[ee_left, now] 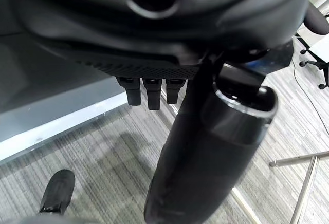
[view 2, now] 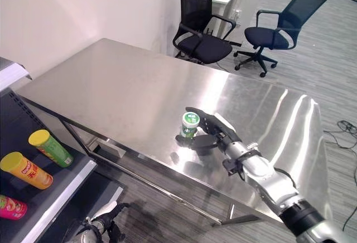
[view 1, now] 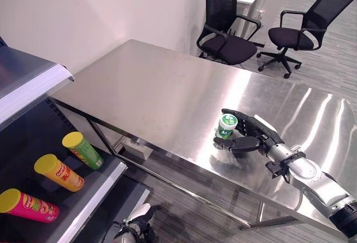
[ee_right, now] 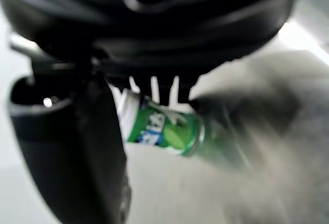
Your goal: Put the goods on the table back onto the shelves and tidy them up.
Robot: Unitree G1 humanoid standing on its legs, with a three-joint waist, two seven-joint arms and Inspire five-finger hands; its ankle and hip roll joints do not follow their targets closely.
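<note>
- Right hand (view 1: 248, 137) is out over the near part of the steel table (view 1: 167, 92), wrapped round a small green-and-white tub (view 1: 226, 126): fingers curl behind it, thumb sits in front, but it's not clamped on it yet.
- Tub is upright with its green-and-white lid up. Can't tell whether its base is touching the table or just above it.
- The right wrist view has the same tub (ee_right: 159, 126) past the fingers, thumb beside it.
- Left hand (view 1: 136, 225) hangs low near the floor, below the table's near edge and beside the shelf (view 1: 92, 195). In its own wrist view the fingers (ee_left: 148, 91) look bent downward with nothing in them, but I can't really tell how far they're closed.
- On the dark shelf to the left, three tall cans stand upright in a row, all with yellow lids: a green can (view 1: 83, 150), an orange can (view 1: 59, 173) and a pink can (view 1: 28, 205).
- Two black office chairs stand on the grey floor past the far end of the table: one chair (view 1: 226, 23) right against it, the other chair (view 1: 304, 28) further off.
</note>
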